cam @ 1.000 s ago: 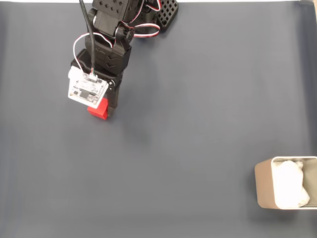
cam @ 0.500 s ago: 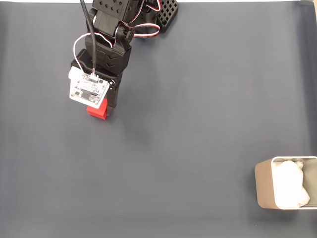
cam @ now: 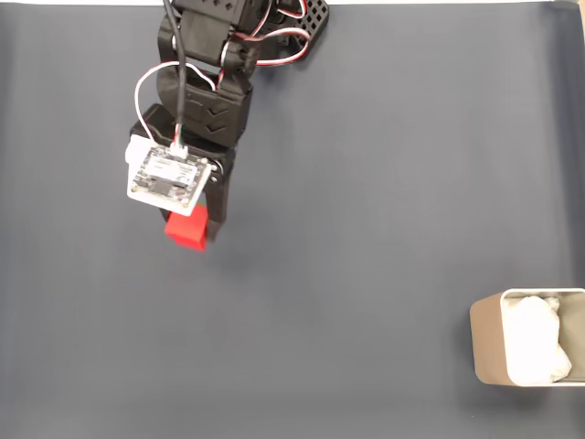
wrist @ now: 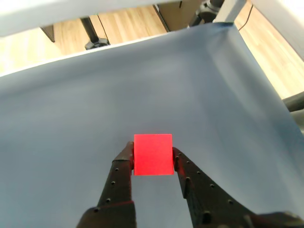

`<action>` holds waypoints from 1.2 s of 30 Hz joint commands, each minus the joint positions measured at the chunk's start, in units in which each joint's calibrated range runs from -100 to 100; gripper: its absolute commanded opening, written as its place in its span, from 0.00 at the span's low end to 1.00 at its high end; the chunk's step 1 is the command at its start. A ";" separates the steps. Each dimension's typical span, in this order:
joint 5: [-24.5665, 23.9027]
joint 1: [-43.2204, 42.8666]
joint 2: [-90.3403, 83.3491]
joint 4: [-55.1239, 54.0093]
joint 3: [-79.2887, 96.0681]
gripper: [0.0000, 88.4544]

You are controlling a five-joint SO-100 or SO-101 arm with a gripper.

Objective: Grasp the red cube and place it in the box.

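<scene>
The red cube [wrist: 152,154] sits squeezed between my two black fingers, with my gripper [wrist: 152,156] shut on it. In the fixed view the red cube [cam: 187,227] pokes out below the white camera board at the upper left, and my gripper [cam: 190,227] holds it above the dark blue-grey mat. The beige box [cam: 488,340] with white lining stands at the lower right edge, far from the cube.
The arm's black base [cam: 274,23] stands at the top edge of the mat. In the wrist view the mat's far edge [wrist: 142,38] gives onto a wooden floor with stand legs. Open mat lies between the cube and the box.
The arm has stretched down the fixed view, carrying the cube a little lower in the picture. The gripper stays shut on it. The box has not moved.
</scene>
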 commanded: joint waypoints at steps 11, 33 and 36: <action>-0.93 -12.95 -3.18 2.44 -17.25 0.10; 0.68 -35.60 8.78 1.29 -34.04 0.10; 0.63 -37.31 12.59 1.21 -38.23 0.09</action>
